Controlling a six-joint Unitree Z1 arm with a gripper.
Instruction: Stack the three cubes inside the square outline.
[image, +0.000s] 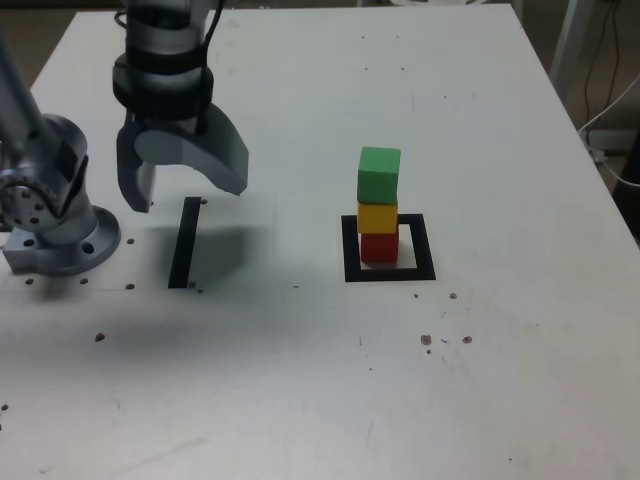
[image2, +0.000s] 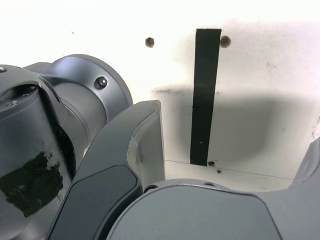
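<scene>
**Three cubes stand stacked inside the square as the arm hangs off to the side**

A white counter, flecked with small dark specks and holes, fills the room's foreground; cables trail past its far corner at the exterior view's right. On it stands one tower of three cubes: one red cube at the bottom, one yellow cube on top of it, and one green cube crowning the pile, turned slightly askew to the two below. The red cube sits within the one square outline, a thick black frame with a white centre, toward the frame's near side. The stack stands upright, nothing else touching it.

Well apart, at the exterior view's left, the single gripper hangs above the counter, pointing down, its two fingers spread wide with nothing between them. Under it lies one straight black strip, which the wrist view shows running between the fingers' shadow, with a small hole on either side of one end. The arm's round grey base sits at the counter's edge beside the strip.
</scene>
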